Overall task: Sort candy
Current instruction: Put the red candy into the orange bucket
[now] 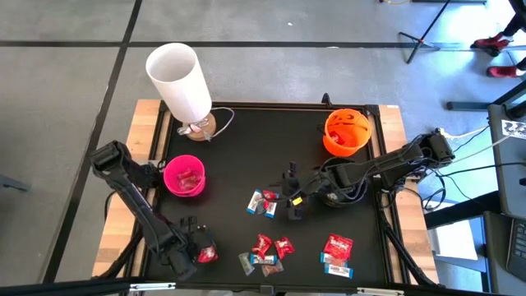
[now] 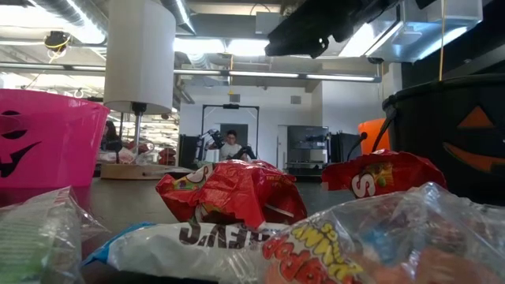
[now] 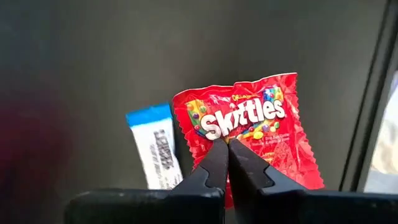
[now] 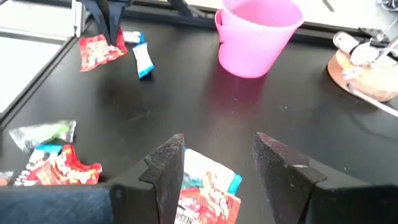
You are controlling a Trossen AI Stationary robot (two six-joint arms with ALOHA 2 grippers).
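The left gripper (image 3: 227, 163) is clamped on a red Skittles packet (image 3: 249, 134) at the near-left corner of the black table (image 1: 246, 156). The left wrist view shows its two fingers pressed together over the packet's lower edge. In the right wrist view the same packet hangs from those fingers, seemingly just clear of the table top. A blue-and-white sweet (image 3: 154, 144) lies flat just beside it, not held.

What the coming move turns on is where the pink bowl (image 1: 185, 175) lies from this gripper — farther back along the left side, between the gripper and the lamp (image 1: 182, 82). The bowl already holds red wrappers, so the held packet probably belongs there. The left arm is much the nearer to it. The orange bowl (image 1: 346, 131) stands well apart, at the far right.

The right gripper (image 4: 217, 163) hangs over mid-table with its jaws parted and nothing between them. Directly below it lies a small cluster of blue-and-white and red candy (image 1: 263, 202) — that arm is the nearer for those. More sweets (image 1: 267, 251) are strewn along the near edge, and another pair (image 1: 338, 251) lies toward the near right.
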